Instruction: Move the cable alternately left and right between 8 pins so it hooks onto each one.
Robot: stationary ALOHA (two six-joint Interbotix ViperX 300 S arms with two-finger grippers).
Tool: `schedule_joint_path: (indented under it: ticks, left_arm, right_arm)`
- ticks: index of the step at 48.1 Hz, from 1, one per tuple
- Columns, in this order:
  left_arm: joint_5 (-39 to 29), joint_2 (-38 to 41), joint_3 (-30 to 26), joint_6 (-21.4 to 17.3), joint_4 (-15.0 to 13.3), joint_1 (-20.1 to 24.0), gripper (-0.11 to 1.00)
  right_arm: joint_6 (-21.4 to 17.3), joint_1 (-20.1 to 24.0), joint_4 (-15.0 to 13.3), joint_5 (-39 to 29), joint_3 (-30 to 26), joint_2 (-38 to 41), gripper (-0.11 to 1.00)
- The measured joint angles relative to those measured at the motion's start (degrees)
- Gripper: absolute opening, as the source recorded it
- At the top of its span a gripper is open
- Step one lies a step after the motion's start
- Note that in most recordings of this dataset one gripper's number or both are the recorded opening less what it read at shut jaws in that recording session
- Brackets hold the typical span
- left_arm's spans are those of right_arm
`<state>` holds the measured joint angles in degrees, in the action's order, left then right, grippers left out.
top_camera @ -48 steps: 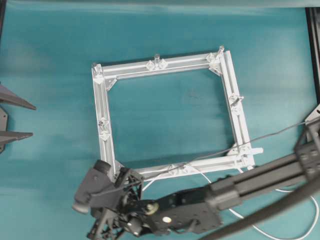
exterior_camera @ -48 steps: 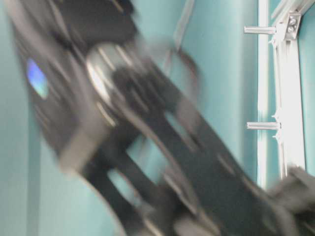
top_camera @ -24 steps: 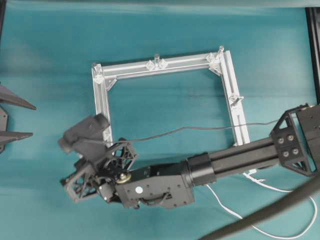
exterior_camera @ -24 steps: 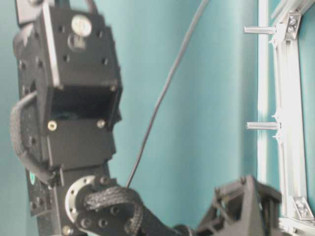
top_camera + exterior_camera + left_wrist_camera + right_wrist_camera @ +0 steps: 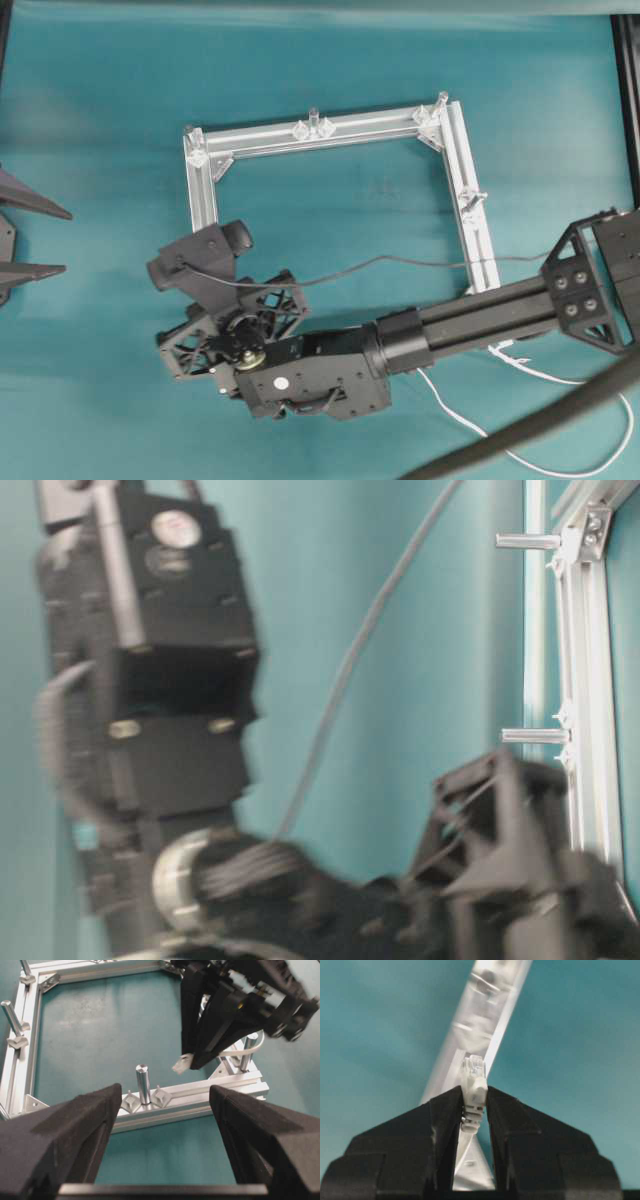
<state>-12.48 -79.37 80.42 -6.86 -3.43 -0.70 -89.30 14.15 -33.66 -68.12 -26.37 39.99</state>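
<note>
One jaw pair, the right gripper (image 5: 472,1110), is clamped on the cable's plug (image 5: 474,1091) over the frame's (image 5: 330,130) left-bottom corner; left gripper (image 5: 162,1125) idle, jaws apart. Probably mid-weave: next, swing around the nearest pin (image 5: 143,1082).

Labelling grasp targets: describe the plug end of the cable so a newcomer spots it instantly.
Start at the square aluminium frame on the teal table, then find the black right gripper hanging over its corner. Pinched between that gripper's fingers is the small white plug with a clear ribbed tip, the only white plastic piece among silvery metal pins.
</note>
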Motion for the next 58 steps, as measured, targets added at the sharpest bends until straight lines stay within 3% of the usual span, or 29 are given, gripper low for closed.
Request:
schedule_joint_path:
  ticks: [14, 27, 35, 50, 58]
  left_arm:
    - [0.0, 0.0, 0.0, 0.0, 0.0, -0.09, 0.81]
    - [0.0, 0.0, 0.0, 0.0, -0.09, 0.0, 0.81]
    - [-0.09, 0.0, 0.0, 0.0, 0.0, 0.0, 0.81]
    - [0.0, 0.0, 0.0, 0.0, 0.0, -0.09, 0.81]
    - [0.0, 0.0, 0.0, 0.0, 0.0, 0.0, 0.81]
  right_arm:
    - [0.0, -5.1, 0.0, 4.39, 8.0, -3.16, 0.18]
    - [3.08, -11.87, -2.72, 13.54, 8.61, -4.04, 0.18]
    - [8.96, -13.45, -3.08, 19.69, 8.61, -4.04, 0.18]
    - [26.46, -15.38, -2.2, 27.86, 8.44, -3.96, 0.18]
    - [31.46, -15.47, -1.49, 32.52, 8.26, -4.04, 0.18]
